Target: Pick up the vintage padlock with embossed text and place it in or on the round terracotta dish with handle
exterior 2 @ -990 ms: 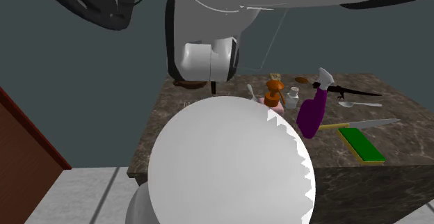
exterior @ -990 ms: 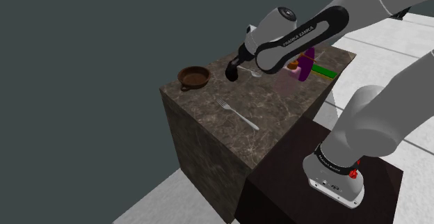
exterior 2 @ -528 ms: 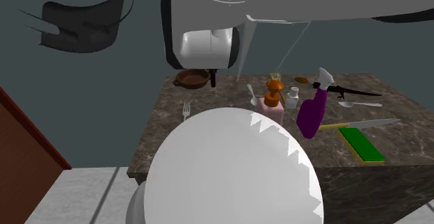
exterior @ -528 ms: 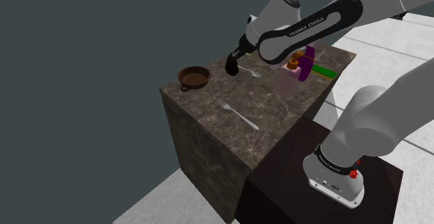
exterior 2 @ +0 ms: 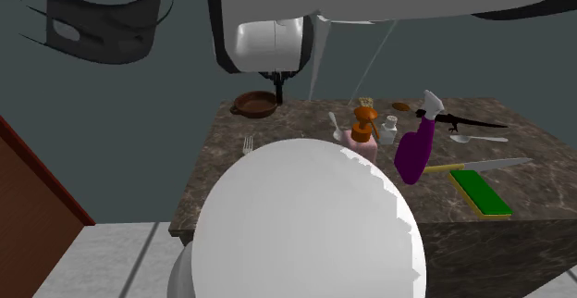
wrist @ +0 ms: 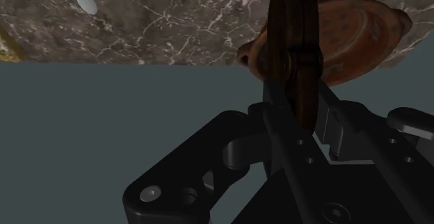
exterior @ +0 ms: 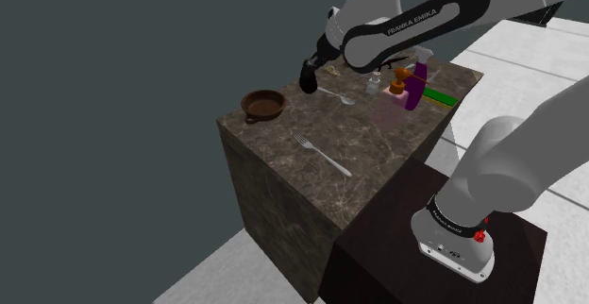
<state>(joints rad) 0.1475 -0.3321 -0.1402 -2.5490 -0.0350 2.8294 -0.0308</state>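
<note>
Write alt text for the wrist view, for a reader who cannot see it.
The black gripper holds a dark brown padlock edge-on between its fingers. Behind the padlock, a round reddish-brown dish with a handle sits near the edge of a dark marble counter, with plain grey beyond that edge.

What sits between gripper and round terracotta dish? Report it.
Nothing: in the shoulder view, bare dark marble tabletop separates the black gripper, clasping the dark brown padlock, from the round brown terracotta dish.
</note>
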